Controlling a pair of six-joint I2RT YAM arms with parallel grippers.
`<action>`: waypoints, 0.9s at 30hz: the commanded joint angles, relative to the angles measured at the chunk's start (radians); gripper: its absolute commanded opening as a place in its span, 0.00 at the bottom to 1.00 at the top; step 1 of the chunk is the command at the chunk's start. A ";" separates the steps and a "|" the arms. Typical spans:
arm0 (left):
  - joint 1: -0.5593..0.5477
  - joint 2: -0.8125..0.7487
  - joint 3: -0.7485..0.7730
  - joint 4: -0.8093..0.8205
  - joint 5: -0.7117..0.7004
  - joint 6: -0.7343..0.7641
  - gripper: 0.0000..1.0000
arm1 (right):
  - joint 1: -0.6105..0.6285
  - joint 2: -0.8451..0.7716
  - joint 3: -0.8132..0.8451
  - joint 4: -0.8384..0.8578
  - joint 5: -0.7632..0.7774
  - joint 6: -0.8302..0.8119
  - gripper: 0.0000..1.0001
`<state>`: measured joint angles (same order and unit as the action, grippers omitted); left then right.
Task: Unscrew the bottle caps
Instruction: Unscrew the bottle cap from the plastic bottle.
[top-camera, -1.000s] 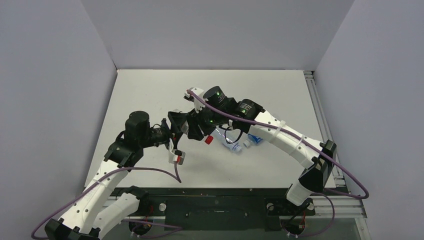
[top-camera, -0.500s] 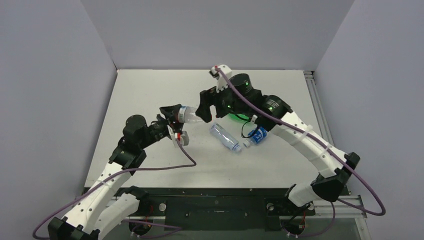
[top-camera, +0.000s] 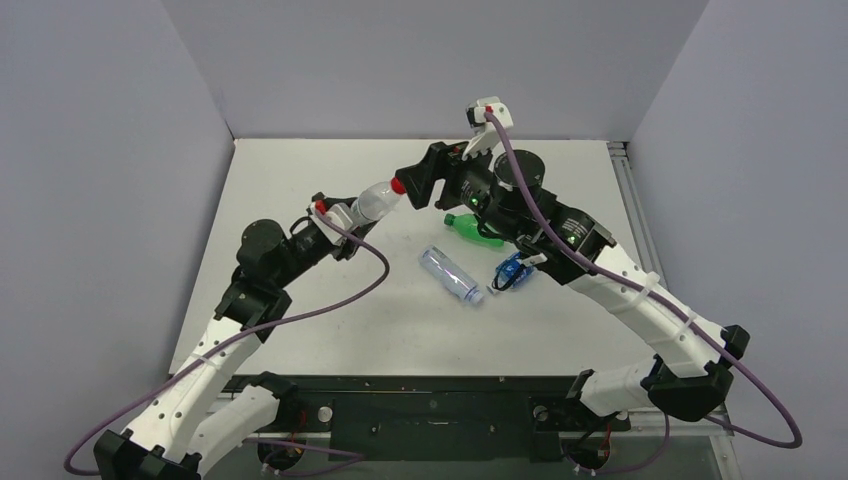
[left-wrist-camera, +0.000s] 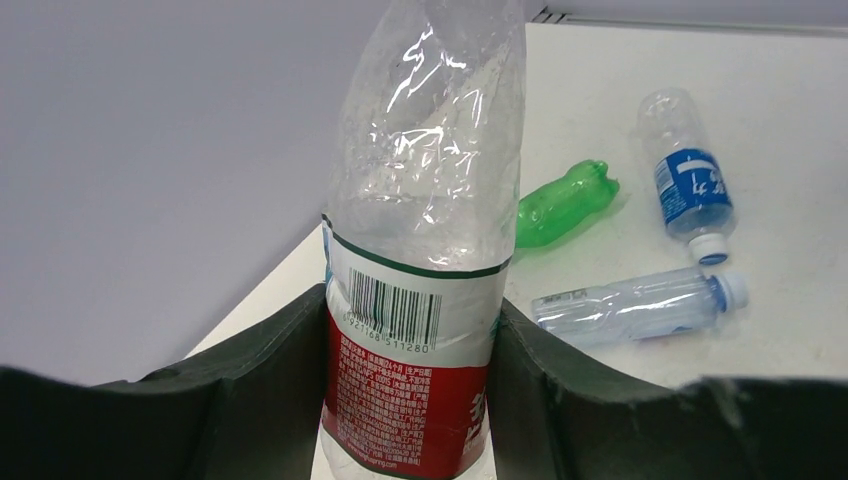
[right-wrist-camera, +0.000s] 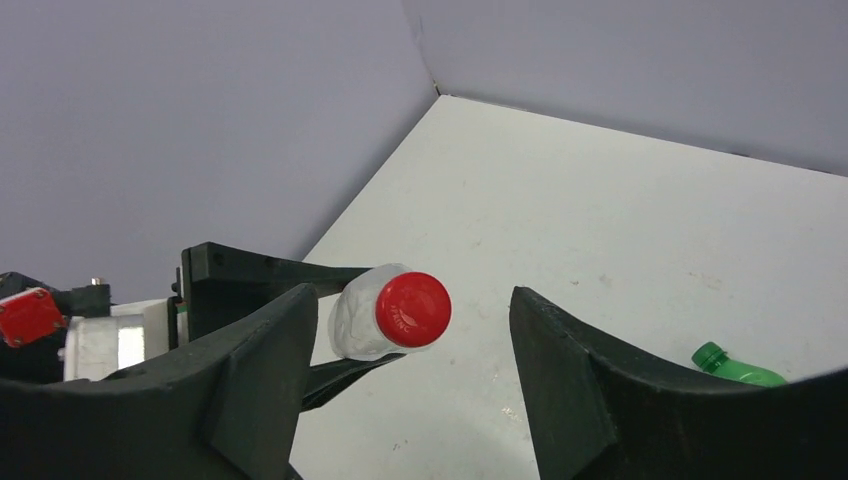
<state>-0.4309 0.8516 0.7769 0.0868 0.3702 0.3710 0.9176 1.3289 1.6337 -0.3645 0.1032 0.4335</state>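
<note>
My left gripper (top-camera: 342, 222) (left-wrist-camera: 410, 315) is shut on the clear bottle with the red-white label (top-camera: 374, 204) (left-wrist-camera: 420, 300) and holds it in the air, neck pointing to the right gripper. Its red cap (top-camera: 398, 186) (right-wrist-camera: 413, 310) is on. My right gripper (top-camera: 416, 180) (right-wrist-camera: 412, 305) is open; the red cap lies between its fingers, about midway, touching neither. The green bottle (top-camera: 473, 229) (left-wrist-camera: 565, 203), the clear ribbed bottle (top-camera: 450, 274) (left-wrist-camera: 630, 305) and the blue-label bottle (top-camera: 512, 272) (left-wrist-camera: 688, 180) lie on the table, caps on.
The white table (top-camera: 300, 180) is closed in by grey walls at the back and both sides. The three lying bottles cluster right of the table's middle. The green bottle's capped neck (right-wrist-camera: 712, 355) shows low right in the right wrist view.
My left gripper has lifted the red-label bottle up and toward the back. My right gripper has moved back from over the lying bottles and now faces the red cap.
</note>
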 joint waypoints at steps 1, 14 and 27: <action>-0.006 0.004 0.078 0.055 0.015 -0.188 0.22 | 0.022 0.037 0.029 0.065 0.057 0.025 0.64; -0.025 0.001 0.074 0.100 0.044 -0.239 0.21 | 0.039 0.078 0.051 0.143 0.013 0.074 0.44; -0.029 0.009 0.082 0.121 0.020 -0.256 0.20 | 0.041 0.102 0.052 0.122 0.082 0.080 0.48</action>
<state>-0.4522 0.8646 0.8051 0.1265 0.3943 0.1337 0.9501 1.4189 1.6550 -0.2623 0.1379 0.5072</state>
